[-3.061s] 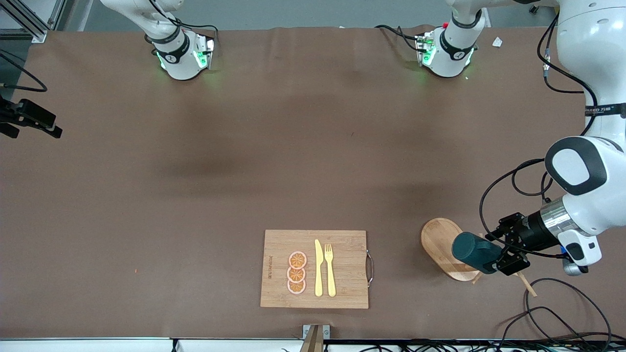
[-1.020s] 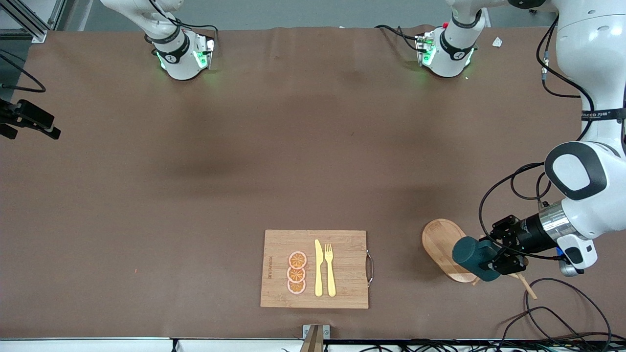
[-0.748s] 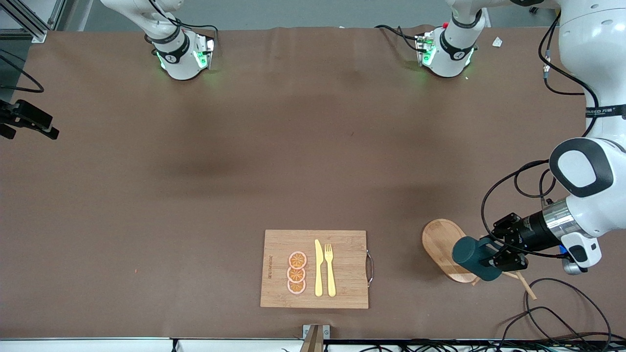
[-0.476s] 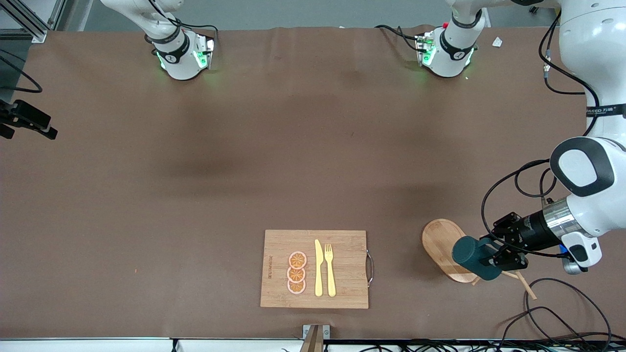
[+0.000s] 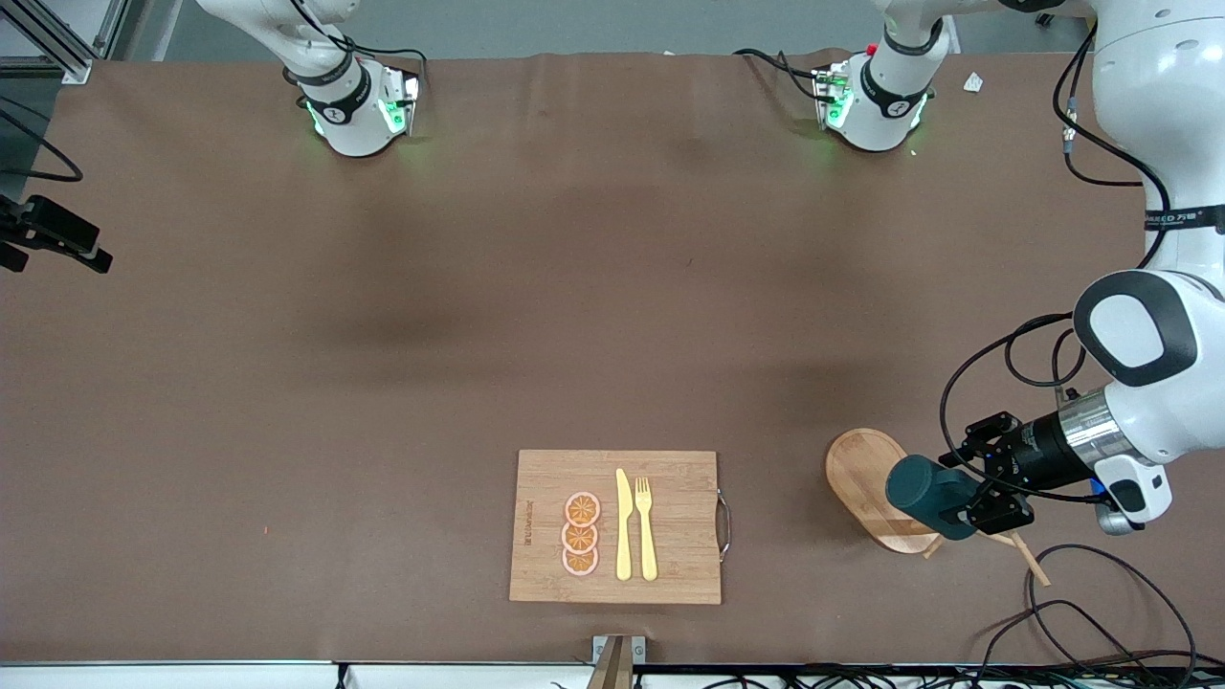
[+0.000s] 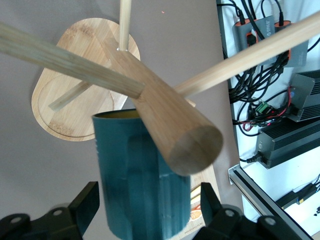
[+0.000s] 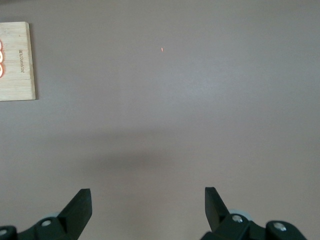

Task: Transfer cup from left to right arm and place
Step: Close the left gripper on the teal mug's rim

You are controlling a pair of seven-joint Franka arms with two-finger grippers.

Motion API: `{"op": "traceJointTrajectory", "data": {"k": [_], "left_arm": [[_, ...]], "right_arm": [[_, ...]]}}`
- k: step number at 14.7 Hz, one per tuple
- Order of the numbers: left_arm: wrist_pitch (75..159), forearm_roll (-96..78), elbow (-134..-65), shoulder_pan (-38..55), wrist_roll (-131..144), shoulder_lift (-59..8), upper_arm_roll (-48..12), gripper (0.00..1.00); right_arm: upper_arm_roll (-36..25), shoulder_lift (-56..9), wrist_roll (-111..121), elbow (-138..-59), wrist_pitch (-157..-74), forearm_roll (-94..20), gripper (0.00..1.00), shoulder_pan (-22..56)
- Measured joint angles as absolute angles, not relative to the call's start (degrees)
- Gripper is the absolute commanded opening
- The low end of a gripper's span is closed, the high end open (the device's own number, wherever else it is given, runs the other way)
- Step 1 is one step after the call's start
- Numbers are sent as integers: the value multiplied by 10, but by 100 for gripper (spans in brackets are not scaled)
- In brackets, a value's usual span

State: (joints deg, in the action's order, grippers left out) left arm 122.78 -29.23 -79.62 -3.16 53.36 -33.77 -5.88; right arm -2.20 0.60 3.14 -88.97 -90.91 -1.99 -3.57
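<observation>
Your left gripper [image 5: 967, 496] straddles the cup [image 5: 926, 492] on the mug tree [image 6: 150, 107]; whether it pinches, you cannot tell. Confirm a firm grip, then lift along the peg. The right gripper [image 7: 147, 202] waits spread over bare table.

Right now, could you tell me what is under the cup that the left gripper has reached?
Under the cup lies the oval wooden base of a mug rack, whose wooden post rises past the cup. The left gripper brackets the cup; the base beneath the cup is only partly hidden.

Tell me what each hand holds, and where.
Left hand: cannot be told; it is around the cup's body at the wooden stand. Right hand waits over the table, holding nothing.
</observation>
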Motion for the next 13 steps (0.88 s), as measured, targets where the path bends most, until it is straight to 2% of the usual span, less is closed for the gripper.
{"op": "traceJointTrajectory", "data": {"k": [10,13], "left_arm": [[1231,-292,-796,-30,534,-355,-60,91],[1236,-292,-796,-29,534,-356,-60,81]], "right_arm": [[-22,6,31,-890,-909,-20,100,-36],[-22,6,31,-890,-909,-20,100,-36]]}}
